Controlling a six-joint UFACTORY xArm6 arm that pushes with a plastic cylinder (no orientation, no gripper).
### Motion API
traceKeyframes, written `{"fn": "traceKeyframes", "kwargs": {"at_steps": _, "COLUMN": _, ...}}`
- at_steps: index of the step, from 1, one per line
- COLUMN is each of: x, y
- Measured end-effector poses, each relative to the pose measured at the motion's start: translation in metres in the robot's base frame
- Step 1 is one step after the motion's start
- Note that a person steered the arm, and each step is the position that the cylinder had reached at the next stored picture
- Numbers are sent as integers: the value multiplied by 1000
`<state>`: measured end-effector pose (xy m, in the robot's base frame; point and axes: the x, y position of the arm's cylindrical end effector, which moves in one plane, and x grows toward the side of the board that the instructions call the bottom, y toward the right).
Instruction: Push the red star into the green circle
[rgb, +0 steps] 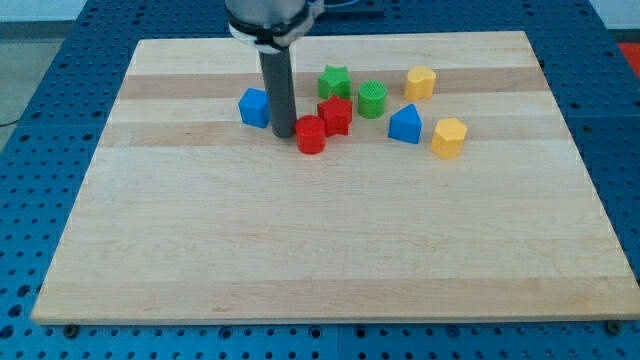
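Wooden board (330, 260), pale planks, filled most of the view; blue perforated bench (40, 120) showed around it.

We carried no fingers, so there was nothing to open, clench or grasp with: only the dark rod, which came down from the view's top. My tip (283, 134) rested on the board, and we placed everything from there.

Blocks, roughly largest first:
- Blue triangle-like block (405, 124), well to the view's right of my tip.
- Blue block (255, 107), shape unclear, just to the view's left of the rod and slightly toward the top.
- Yellow block (449, 137), farthest to the right; second yellow block (420, 82) up and right.
- Red star (335, 116), up and to the right of my tip, beyond the red round block.
- Green star (334, 81), toward the top, above the red star.
- Red round block (311, 134), immediately right of my tip, apparently touching or nearly so.
- Green circle (372, 98), up and right of the red star, near it; we could not tell whether a sliver of gap remained.

Progress, as we judged it: the red star sat close beside the green circle but did not look clearly pressed against it. What remained was a short push toward the upper right. My tip stood on the correct side, yet the red round block lay between it and the star, so a straight push would likely drive both.
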<state>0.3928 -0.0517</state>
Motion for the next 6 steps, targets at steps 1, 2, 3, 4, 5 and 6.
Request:
{"fn": "traceKeyframes", "kwargs": {"at_steps": 1, "x": -3, "y": 30}}
{"fn": "traceKeyframes", "kwargs": {"at_steps": 2, "x": -49, "y": 31}}
{"fn": "traceKeyframes", "kwargs": {"at_steps": 3, "x": -69, "y": 43}}
{"fn": "traceKeyframes", "kwargs": {"at_steps": 4, "x": -77, "y": 98}}
{"fn": "traceKeyframes", "kwargs": {"at_steps": 5, "x": -43, "y": 118}}
{"fn": "traceKeyframes", "kwargs": {"at_steps": 6, "x": 5, "y": 121}}
